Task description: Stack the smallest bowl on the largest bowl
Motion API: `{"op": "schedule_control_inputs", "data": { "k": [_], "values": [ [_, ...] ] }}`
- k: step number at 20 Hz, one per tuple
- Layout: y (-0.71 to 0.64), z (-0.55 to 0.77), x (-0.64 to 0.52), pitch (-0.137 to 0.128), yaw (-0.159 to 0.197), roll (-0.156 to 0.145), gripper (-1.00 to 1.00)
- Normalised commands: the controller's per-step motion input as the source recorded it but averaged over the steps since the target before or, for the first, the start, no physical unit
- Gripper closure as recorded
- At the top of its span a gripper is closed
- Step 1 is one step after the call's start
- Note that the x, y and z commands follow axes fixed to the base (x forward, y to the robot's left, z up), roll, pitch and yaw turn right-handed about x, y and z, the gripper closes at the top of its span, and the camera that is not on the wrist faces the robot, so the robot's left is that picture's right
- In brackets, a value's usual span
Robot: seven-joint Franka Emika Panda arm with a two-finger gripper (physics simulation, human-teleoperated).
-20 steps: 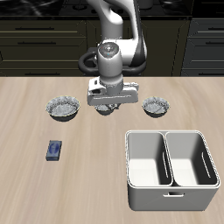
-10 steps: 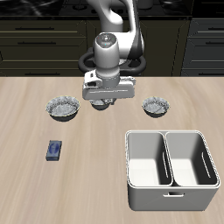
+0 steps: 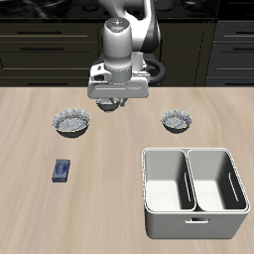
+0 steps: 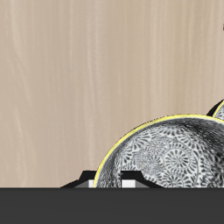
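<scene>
My gripper (image 3: 112, 101) is shut on the rim of the smallest bowl (image 3: 111, 106), a speckled grey-white bowl, and holds it above the table. In the wrist view this bowl (image 4: 166, 149) hangs from the gripper (image 4: 109, 182) and fills much of the frame. The largest bowl (image 3: 71, 121), with a broad crinkled rim, rests on the table to one side, lower than the gripper and nearer the front edge. A sliver of another bowl (image 4: 219, 109) shows at the wrist view's edge. The medium bowl (image 3: 177, 121) rests on the other side.
A white two-compartment caddy (image 3: 193, 189) stands near the table's front edge, below the medium bowl. A small blue box (image 3: 62, 170) lies in front of the largest bowl. Dark cabinets run behind the table.
My gripper has risen from the table with the smallest bowl in it, lifting it off the surface and drifting slightly toward the largest bowl's side.
</scene>
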Motion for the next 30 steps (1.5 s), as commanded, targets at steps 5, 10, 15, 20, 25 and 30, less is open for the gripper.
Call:
{"op": "schedule_control_inputs", "data": {
  "k": [5, 10, 15, 20, 25, 30],
  "values": [
    [-0.04, 0.48, -0.09, -0.063, -0.002, 0.004, 1.00],
    [0.04, 0.20, -0.06, -0.025, 0.019, 0.017, 1.00],
    [-0.11, 0.04, 0.09, 0.004, 0.016, -0.002, 1.00],
    [-0.21, 0.06, 0.10, 0.000, 0.018, 0.000, 1.00],
    [-0.30, 0.04, 0.07, 0.021, -0.003, -0.003, 1.00],
    [-0.34, 0.07, 0.03, 0.026, -0.017, 0.007, 1.00]
  ]
}}
